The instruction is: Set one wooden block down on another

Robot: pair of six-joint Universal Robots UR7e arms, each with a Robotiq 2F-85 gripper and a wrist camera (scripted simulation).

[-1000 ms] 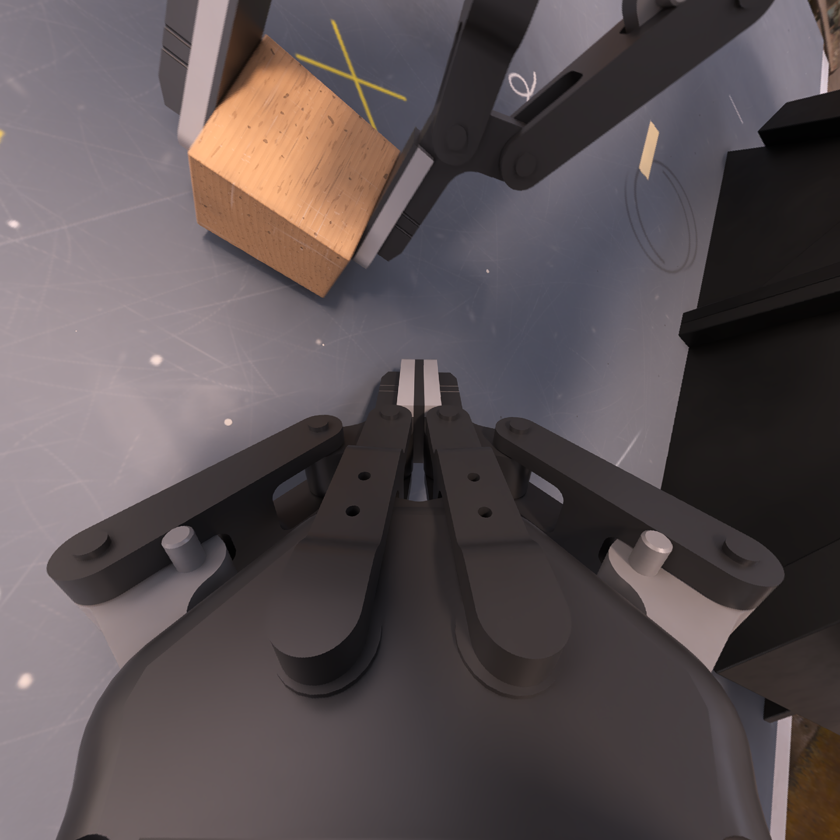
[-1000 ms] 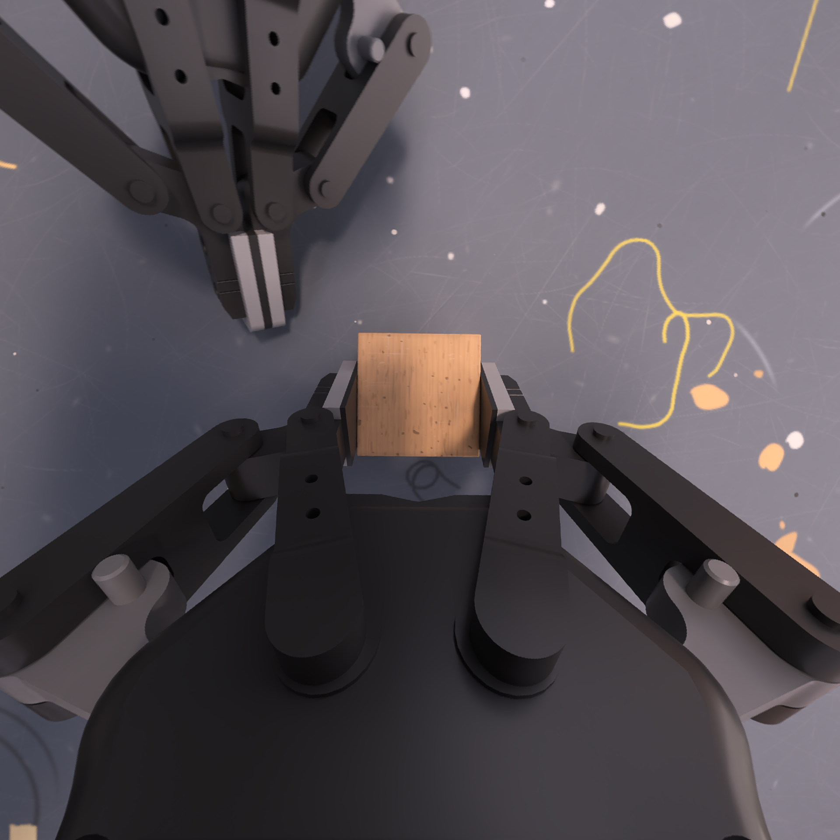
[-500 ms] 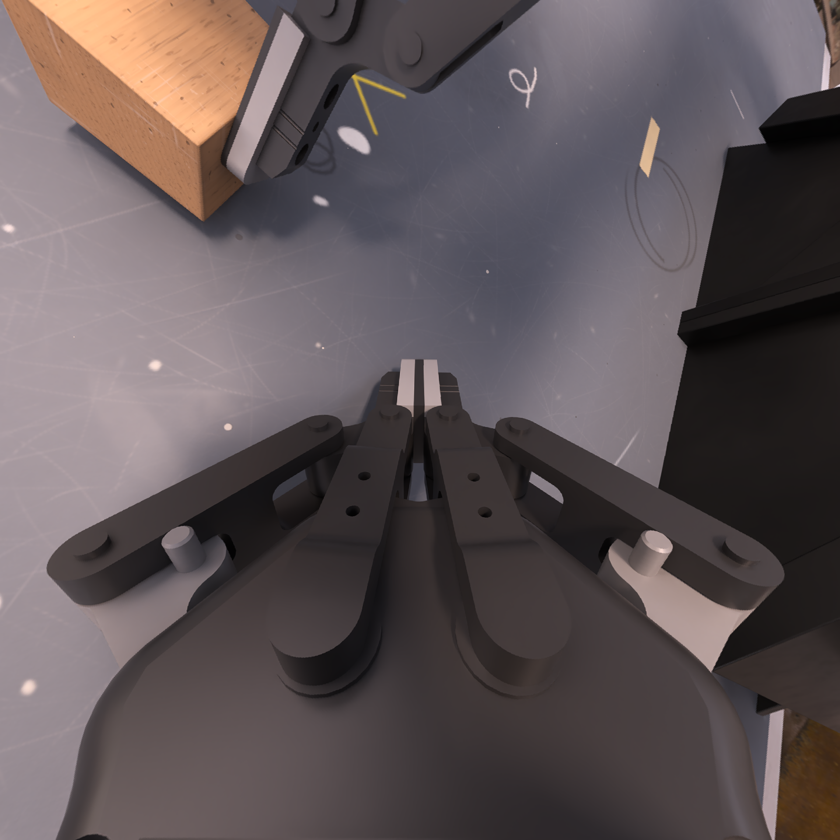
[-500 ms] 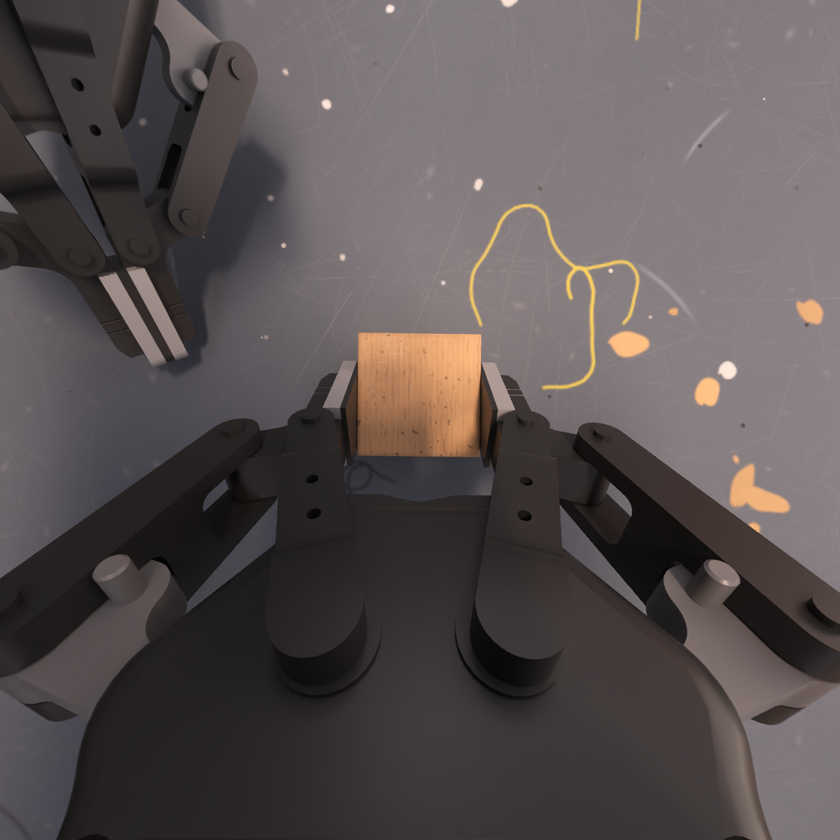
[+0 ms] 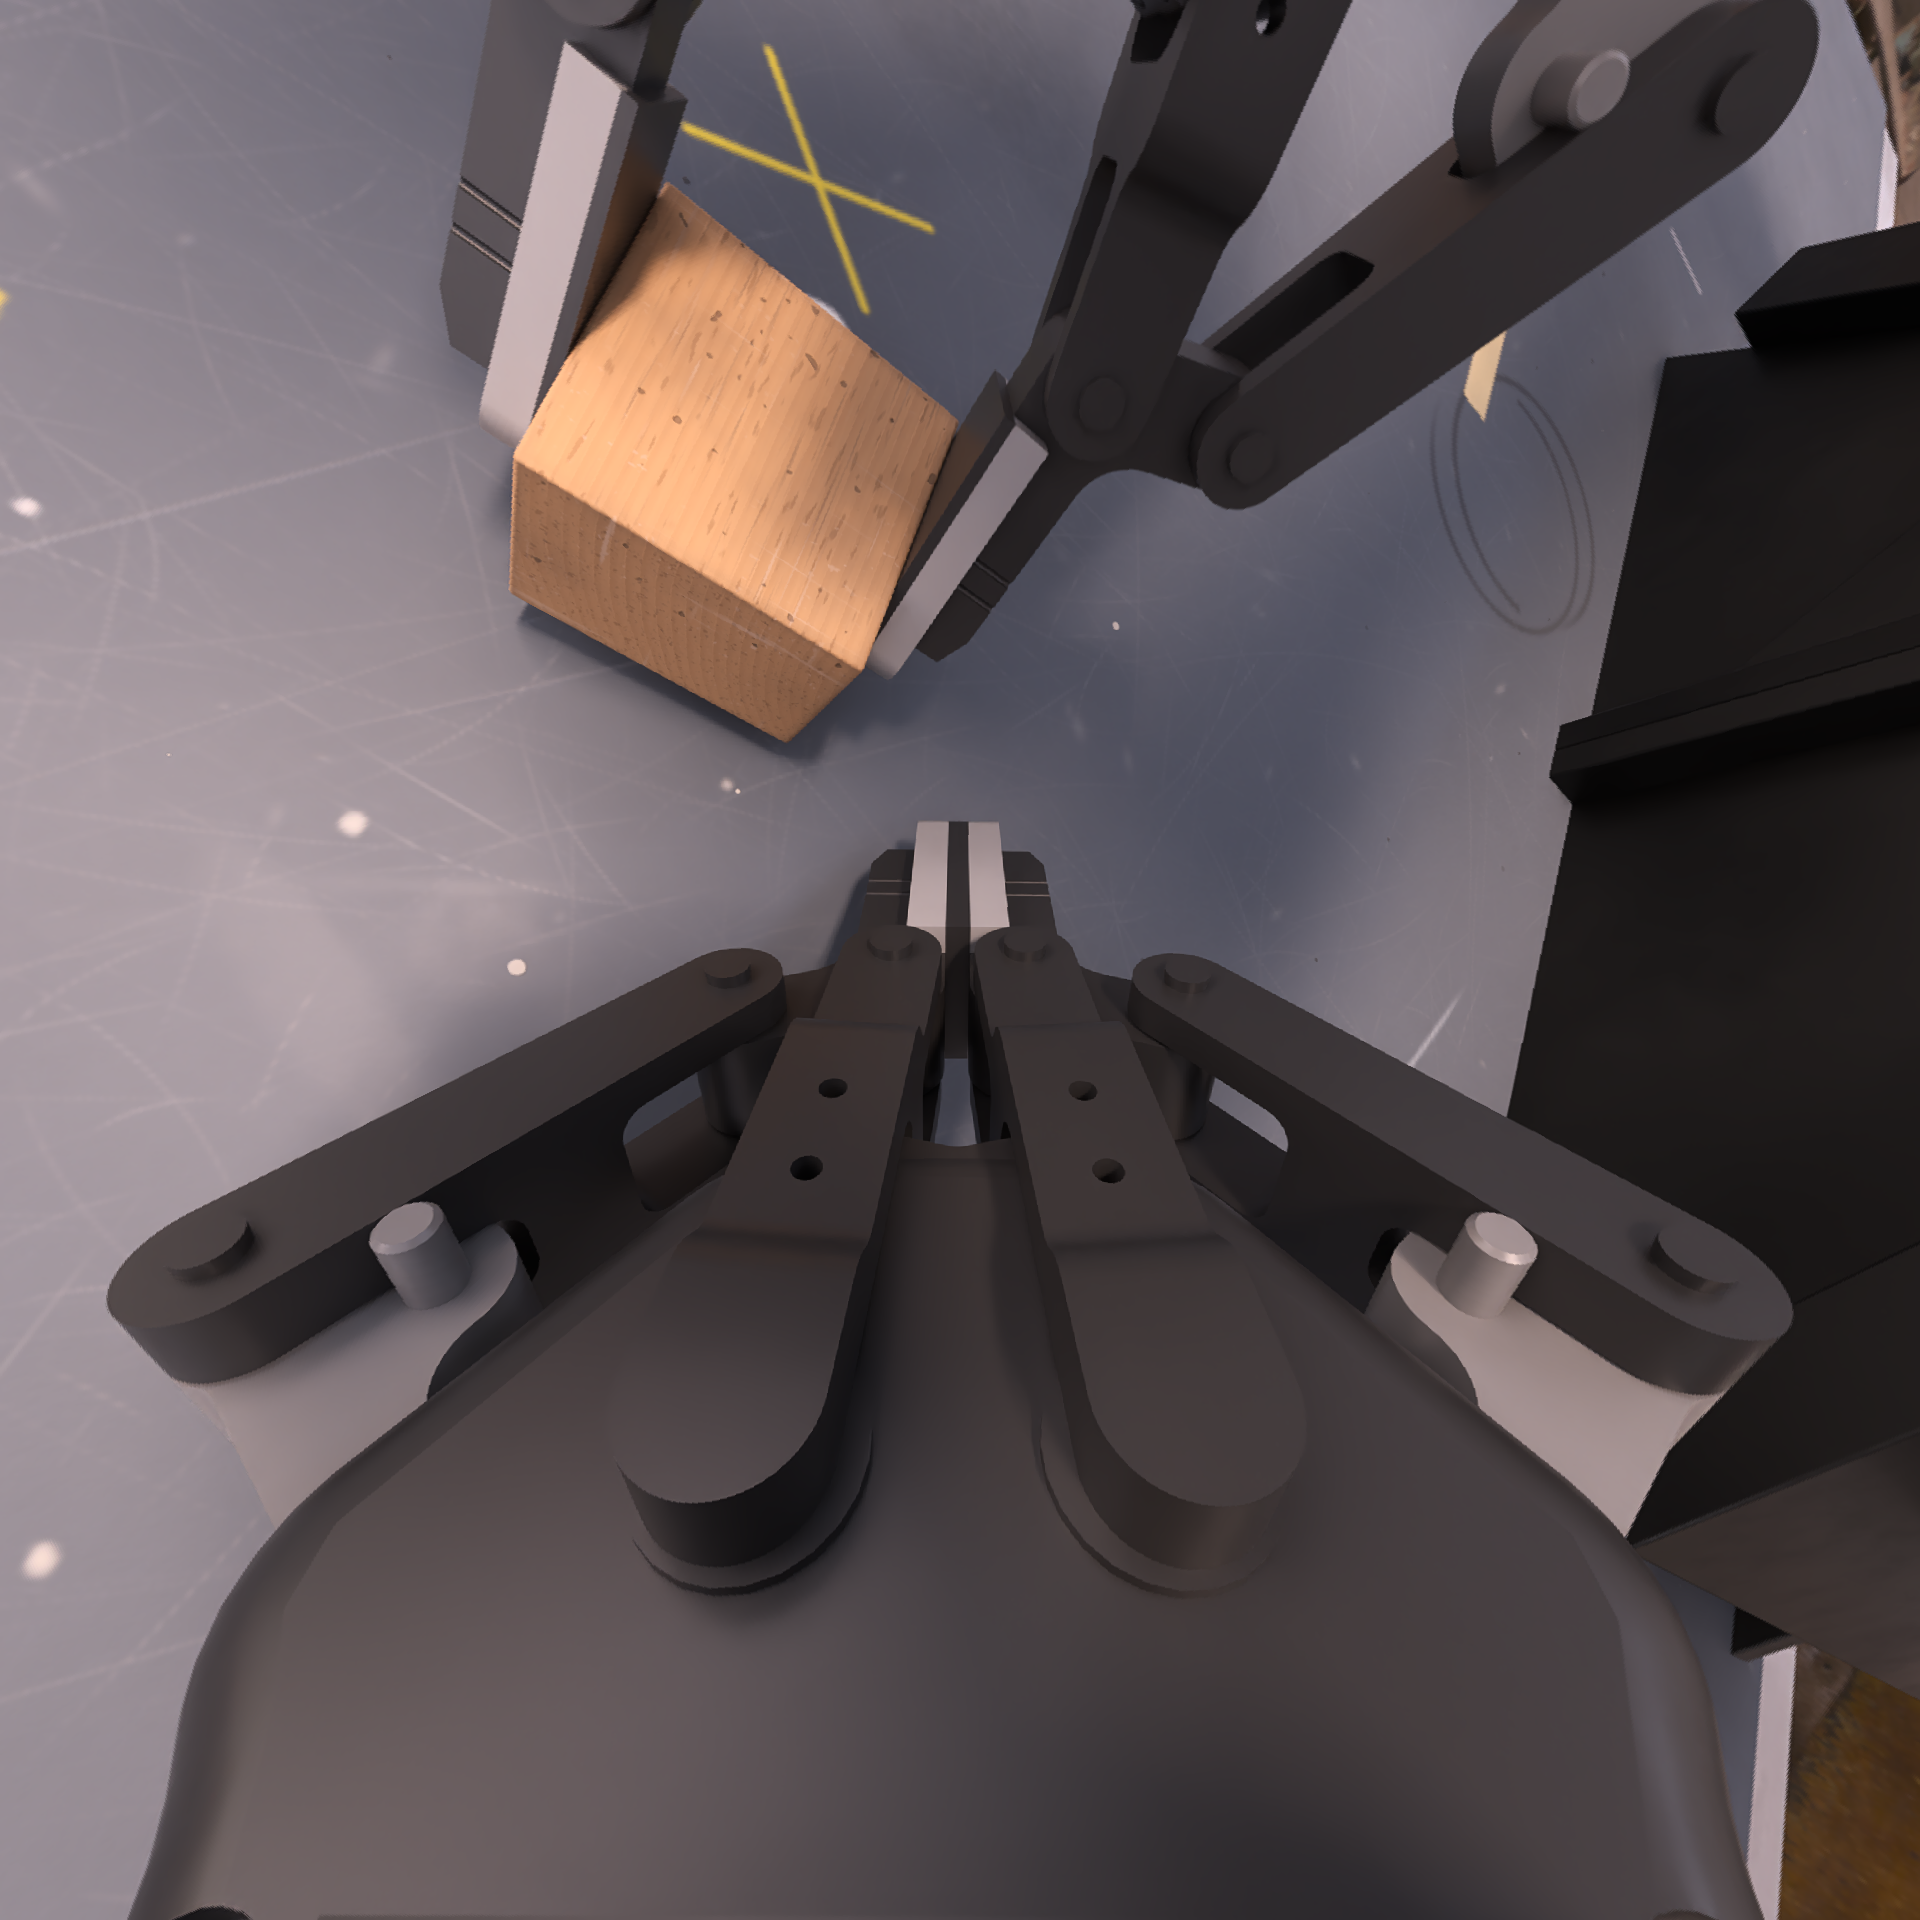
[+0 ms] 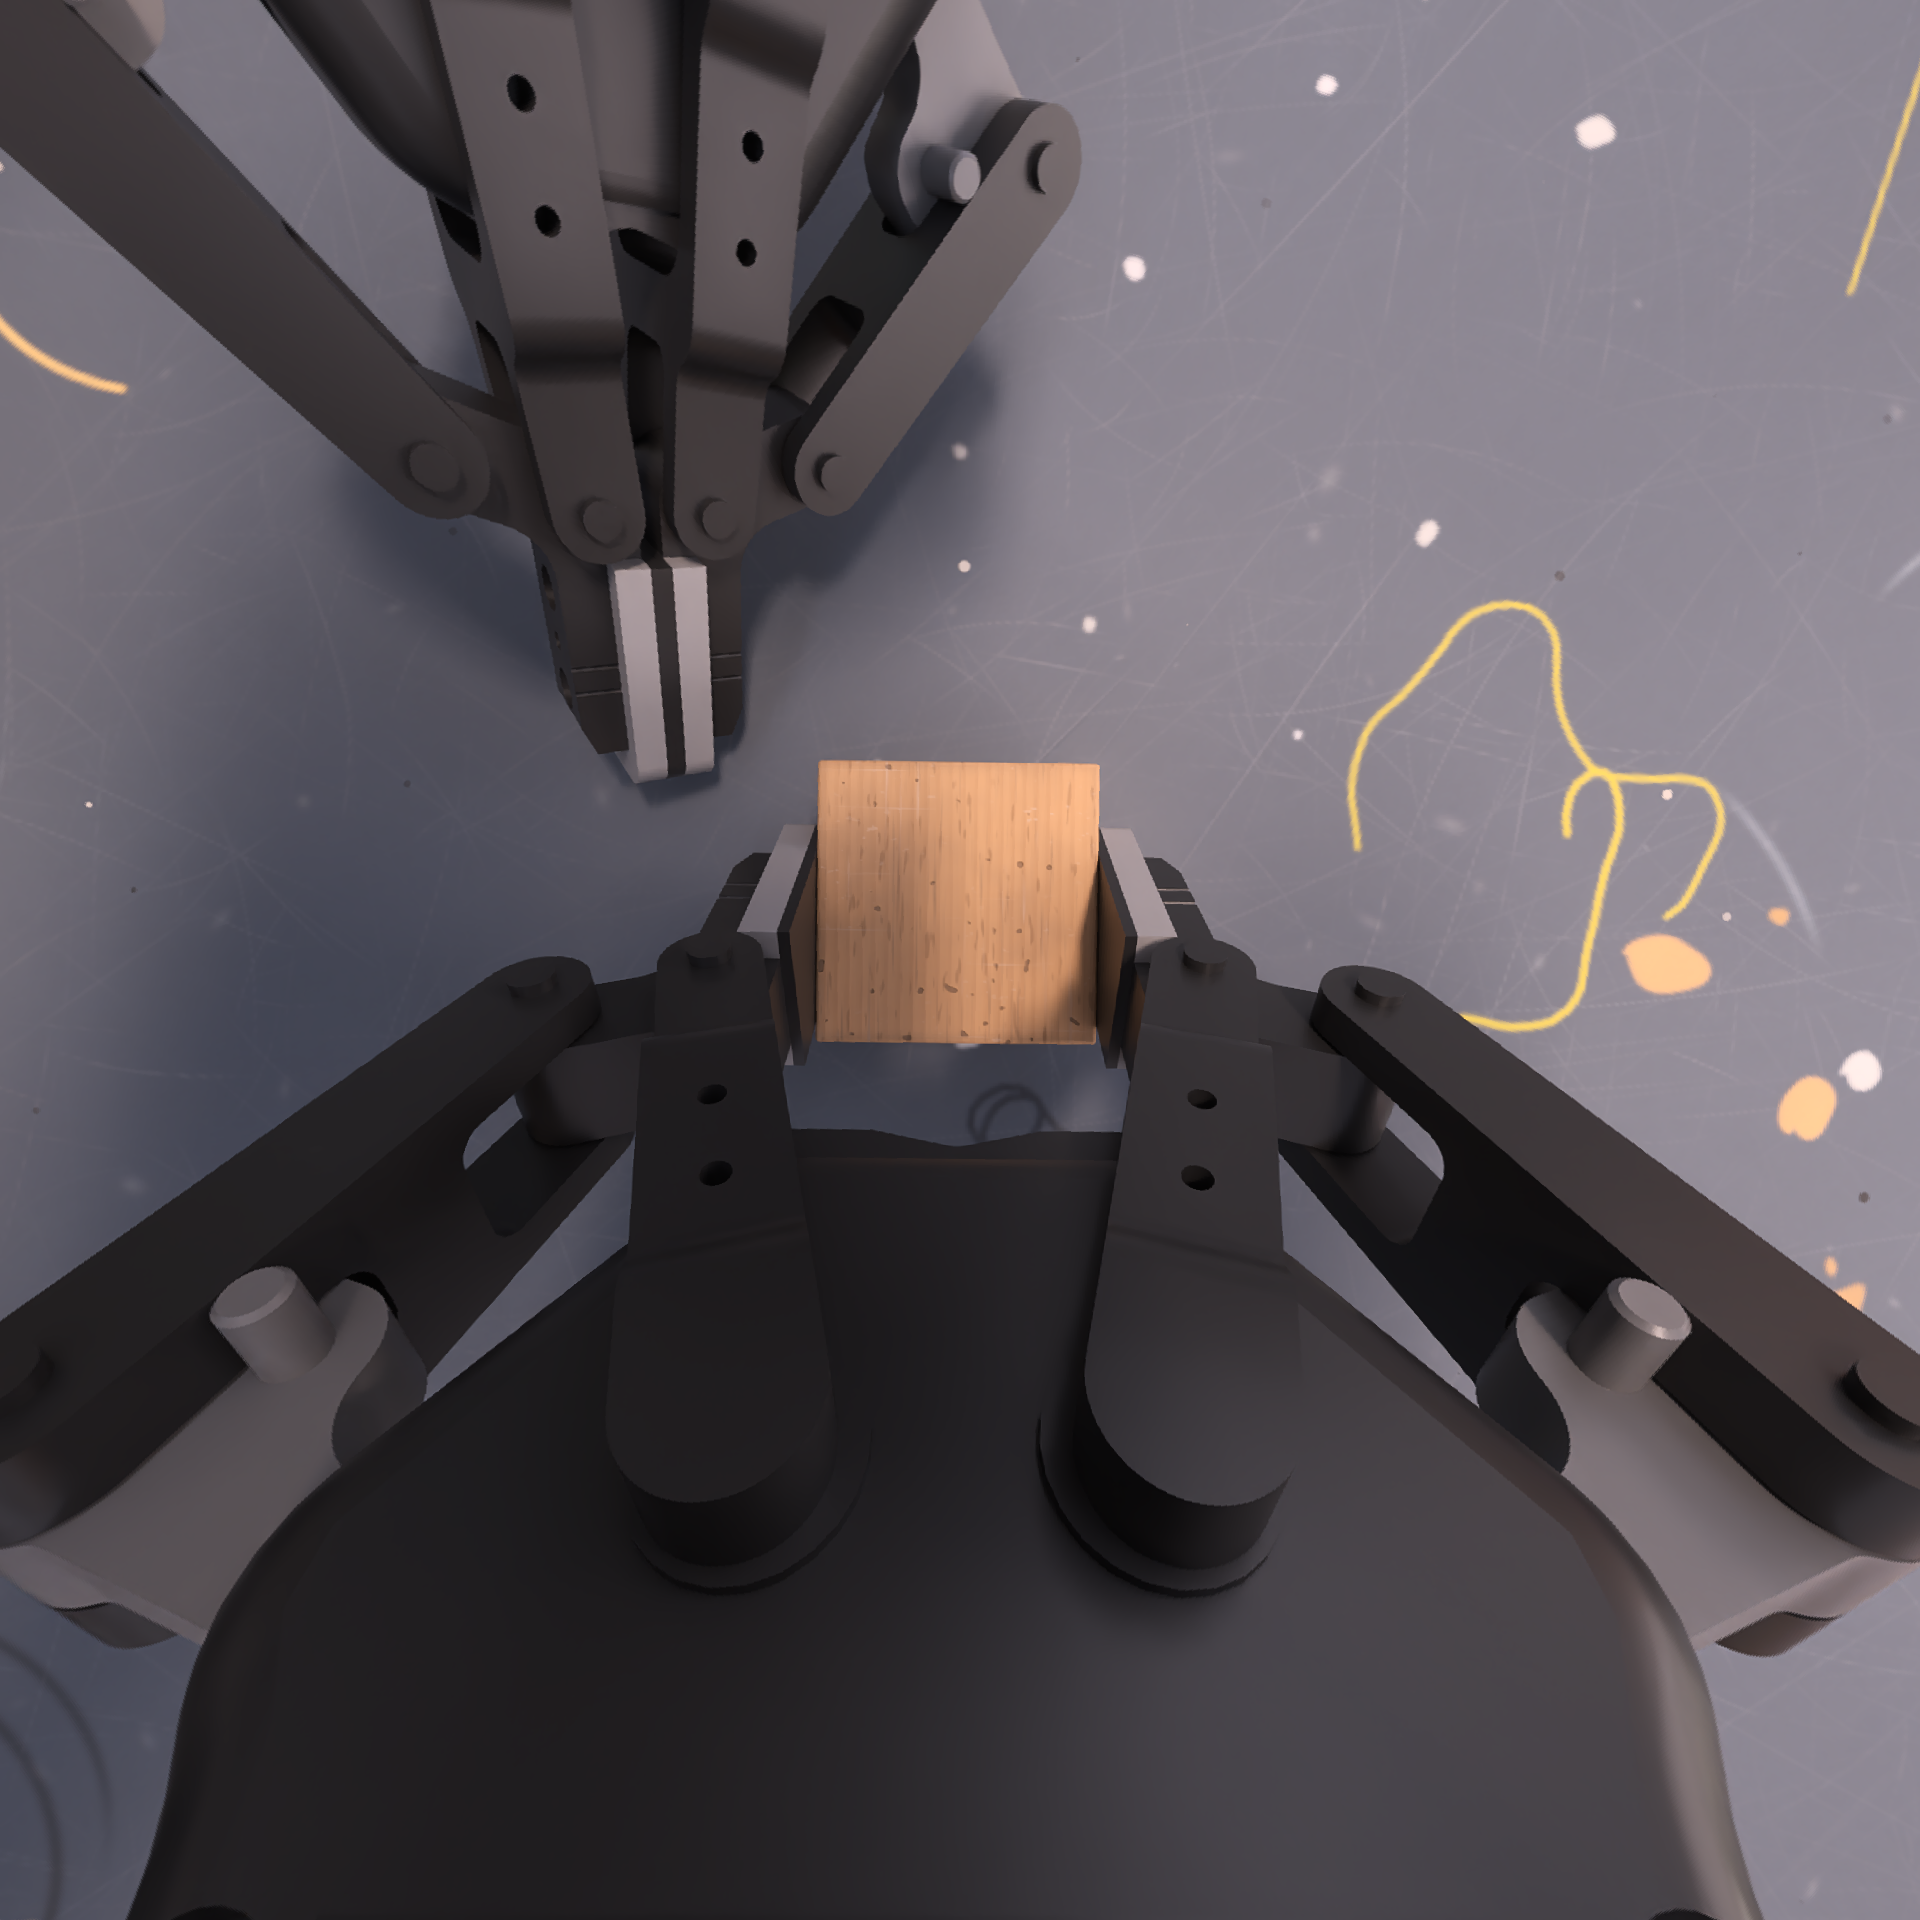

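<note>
Wooden block [image 6: 956,902]: a pale cube with dark flecks, caught between the two pads of my right pincer; in the right wrist view I look down on its top face, square to the camera, with grey counter showing behind it on every open side.
Same block from my left wrist view [image 5: 717,457]: it sits up and to the left, turned corner-on, three faces showing, with a thin shadow under its lower edge. I cannot tell whether it touches the counter or hangs just above it.
Second block: only one block shows in either view.
My right pincer [image 6: 958,914]: pinching the block, one pad flat on each side face. In the left wrist view [image 5: 748,405] its light pads press the block's left and right faces.
My left pincer [image 5: 958,875]: pressed together, the two light pads meeting with only a dark seam between them, holding nothing. In the right wrist view [image 6: 661,675] its tip points down, just beside the block's upper left corner but apart from it.
Counter [image 5: 260,727]: dark grey and scratched, dotted with white specks.
Marks on it: a yellow cross [image 5: 821,187] behind the block; a looping yellow scribble [image 6: 1538,821] and orange blotches to the block's right.
Black box [image 5: 1756,831]: a dark stepped body along the right edge of my left wrist view, well apart from the block.
</note>
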